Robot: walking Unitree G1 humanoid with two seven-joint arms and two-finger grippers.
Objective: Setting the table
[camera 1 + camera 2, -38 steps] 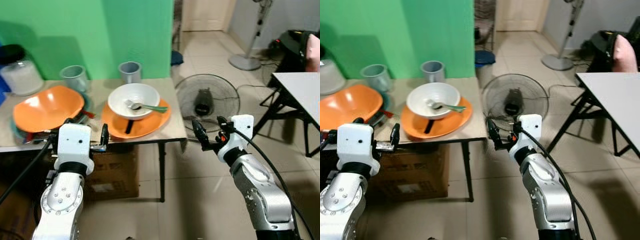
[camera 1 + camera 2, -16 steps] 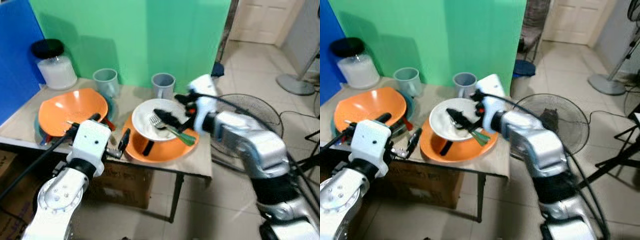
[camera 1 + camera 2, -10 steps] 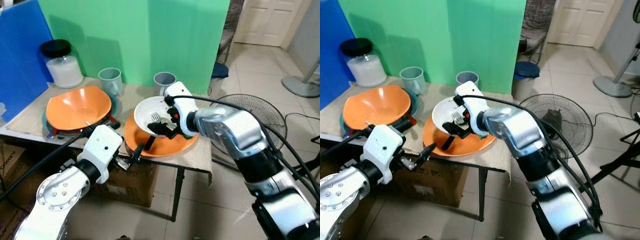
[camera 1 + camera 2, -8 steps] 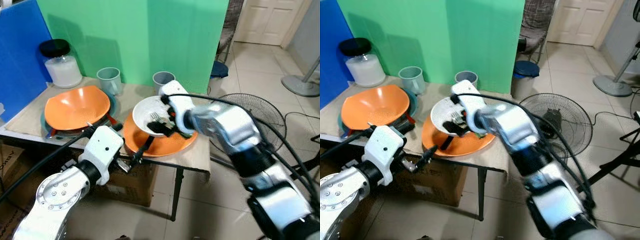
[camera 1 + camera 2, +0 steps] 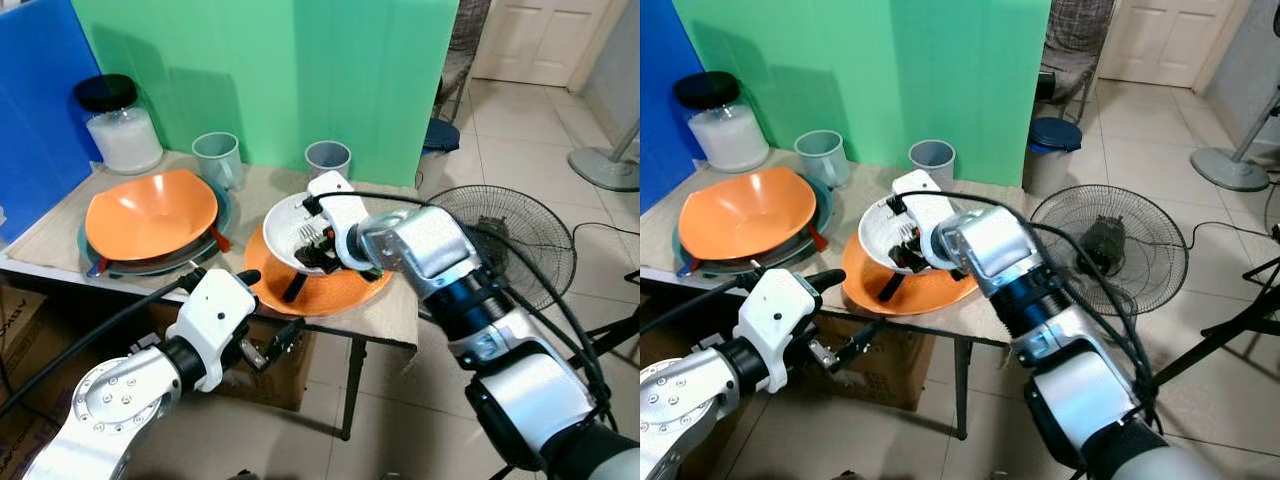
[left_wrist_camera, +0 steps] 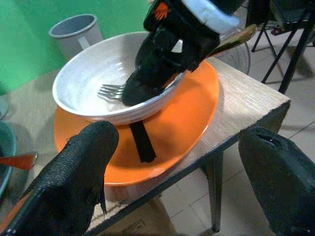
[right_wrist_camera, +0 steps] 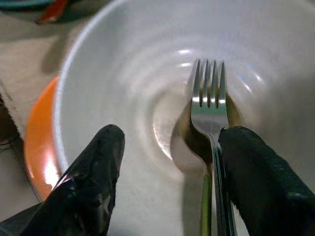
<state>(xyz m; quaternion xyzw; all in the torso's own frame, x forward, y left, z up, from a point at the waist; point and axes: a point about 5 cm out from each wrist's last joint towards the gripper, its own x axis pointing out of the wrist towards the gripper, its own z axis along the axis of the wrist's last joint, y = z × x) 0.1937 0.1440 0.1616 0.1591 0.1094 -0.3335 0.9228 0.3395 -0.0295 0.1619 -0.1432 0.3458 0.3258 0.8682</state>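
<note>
Inside the white bowl (image 5: 298, 228), the right gripper (image 7: 167, 162) hangs with its jaws wide apart, one black finger (image 7: 86, 187) on each side of the bowl's middle. A fork (image 7: 209, 105) lies in the bowl with its tines up near the centre, and its handle runs just beside one finger; whether that finger touches the handle cannot be told. A spoon (image 7: 197, 137) seems to lie under the fork, its bowl showing dark beneath the tines.

The white bowl sits on an orange plate (image 5: 330, 290), which rests near the front corner of the tabletop (image 5: 400, 310). A black strip (image 6: 142, 140) lies on the plate, running out from under the bowl toward the tabletop's front edge.

Left of the white bowl, a large orange bowl (image 5: 150, 212) rests on a stack of darker dishes. Behind the white bowl stands a grey cup (image 5: 327, 159) against the green wall; a second pale cup (image 5: 218, 156) stands farther left, and beyond it a jar (image 5: 120, 125) with a black lid and white contents.

The left gripper (image 5: 262, 345) hovers higher than the tabletop, just off its front edge, in front of the orange plate, jaws spread wide and holding nothing. To the right of the white bowl, on the tiled floor, stands a round fan (image 5: 505, 235).
</note>
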